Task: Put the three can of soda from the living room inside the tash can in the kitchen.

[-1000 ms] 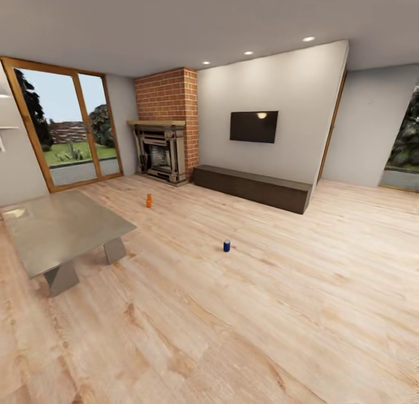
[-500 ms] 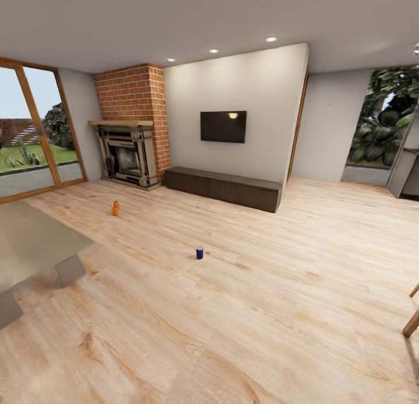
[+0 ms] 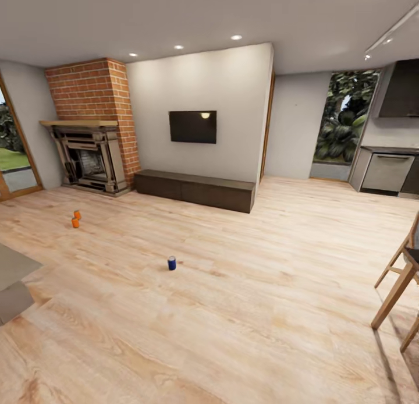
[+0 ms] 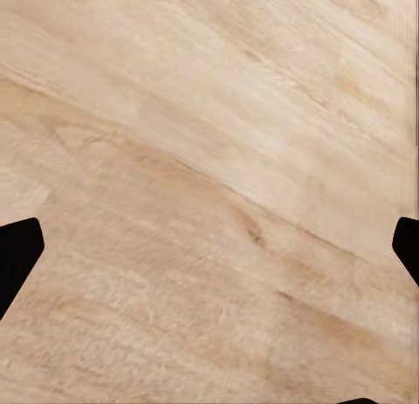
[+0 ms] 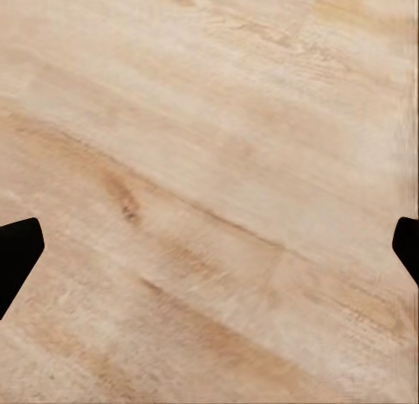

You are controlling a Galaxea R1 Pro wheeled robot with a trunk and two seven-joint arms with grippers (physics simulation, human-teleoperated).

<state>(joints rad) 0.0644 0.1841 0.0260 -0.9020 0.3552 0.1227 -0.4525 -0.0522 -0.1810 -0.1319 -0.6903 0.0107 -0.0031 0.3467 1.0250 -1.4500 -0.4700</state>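
Here two orange soda cans (image 3: 75, 219) sit touching on the wood floor (image 3: 279, 287) near the brick fireplace (image 3: 90, 153), a blue can (image 3: 171, 263) well apart. Both the left gripper (image 4: 209, 247) and right gripper (image 5: 209, 247) gape wide, empty, over bare floor.

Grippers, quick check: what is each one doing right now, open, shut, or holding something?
Left gripper: open, nothing between its fingers, only wood floor beyond.
Right gripper: open, empty, wood floor beyond it too.
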